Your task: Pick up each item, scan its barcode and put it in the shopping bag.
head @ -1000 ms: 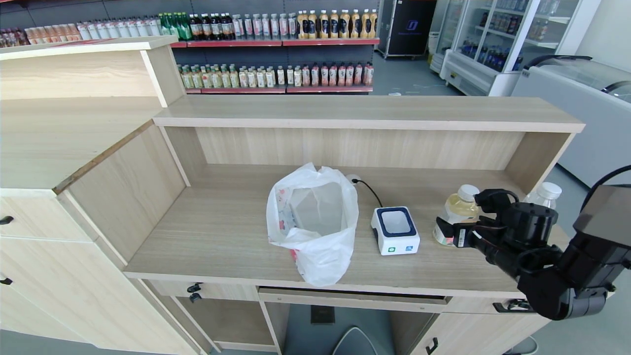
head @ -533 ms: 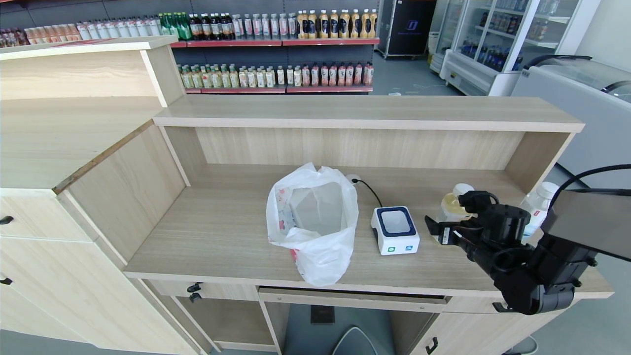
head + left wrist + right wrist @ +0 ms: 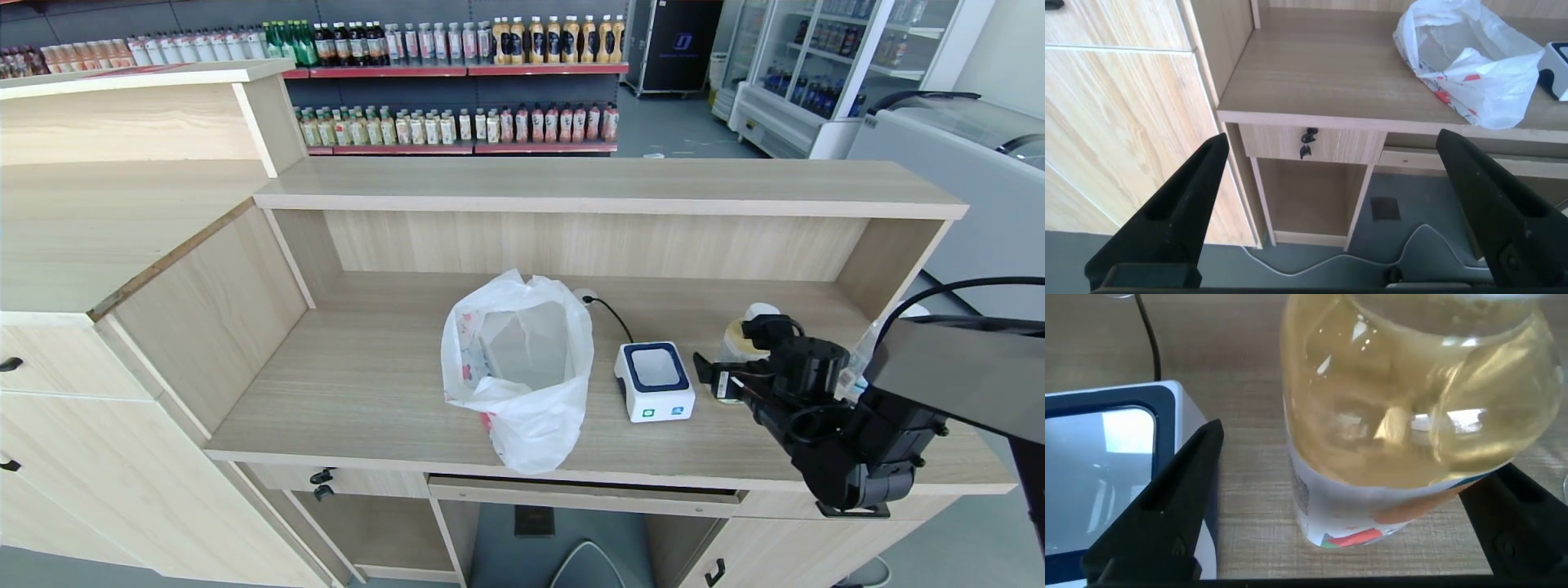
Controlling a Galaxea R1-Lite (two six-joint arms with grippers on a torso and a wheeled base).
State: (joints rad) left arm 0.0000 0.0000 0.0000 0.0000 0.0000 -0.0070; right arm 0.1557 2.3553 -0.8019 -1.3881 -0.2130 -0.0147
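A bottle of yellow drink [image 3: 737,341] with a white cap stands upright on the counter, right of the barcode scanner [image 3: 653,380]. My right gripper [image 3: 729,363] is open with a finger on either side of the bottle [image 3: 1413,416], neither pressing it; the scanner [image 3: 1102,474] lies just beside. A clear bottle [image 3: 859,357] stands further right, mostly hidden behind the arm. The white shopping bag [image 3: 519,367] stands open left of the scanner. My left gripper [image 3: 1331,212] hangs open and empty above counter height, out in front of the drawers, with the bag [image 3: 1470,57] far off.
A black cable [image 3: 611,314] runs from the scanner to the counter's back. A raised shelf [image 3: 604,188] overhangs the back of the counter [image 3: 367,384], and a side wall [image 3: 890,261] closes the right end. Drawers with black handles [image 3: 1306,143] sit under the front edge.
My right arm has moved left and further over the counter, bringing its open fingers from beside the yellow bottle to around it. The bottle has shifted a little left; the bag and scanner have stayed put.
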